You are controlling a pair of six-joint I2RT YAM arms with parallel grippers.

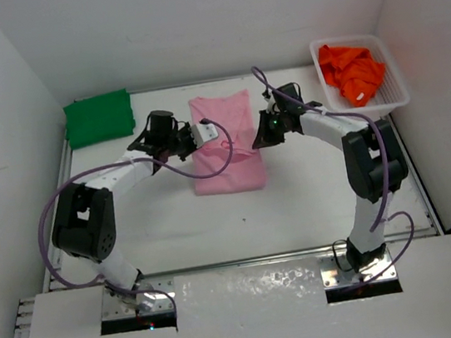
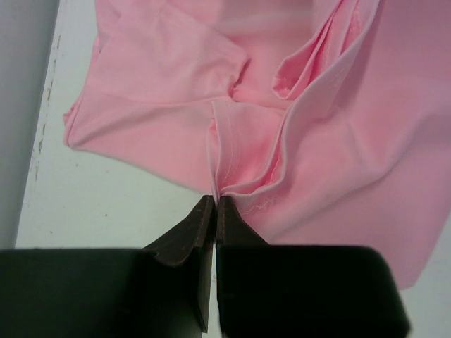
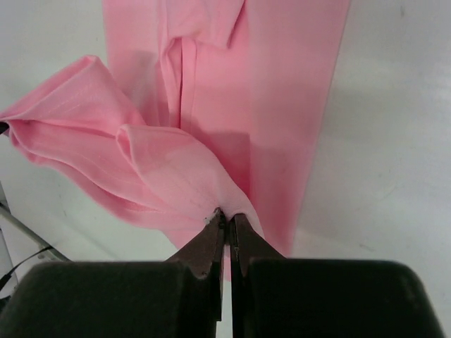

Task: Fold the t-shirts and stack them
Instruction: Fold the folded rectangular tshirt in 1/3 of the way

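Left gripper (image 2: 214, 203) clamps the pink shirt (image 1: 230, 168) at 9 o'clock; right gripper (image 3: 227, 220) clamps it at 3. Likely so 1 fold lifts evenly.

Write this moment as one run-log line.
stage: folding pink shirt | left pincer: shut on its edge | right pincer: shut on its edge | green shirt: folded, far left | orange shirt: in basket

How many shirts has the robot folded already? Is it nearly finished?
About a third done. The green shirt lies folded at the far left corner of the table. The pink shirt is in hand: the left gripper and right gripper each pinch a bunched edge, mid-fold. The orange shirt sits crumpled in the basket, and nothing is stacked yet.
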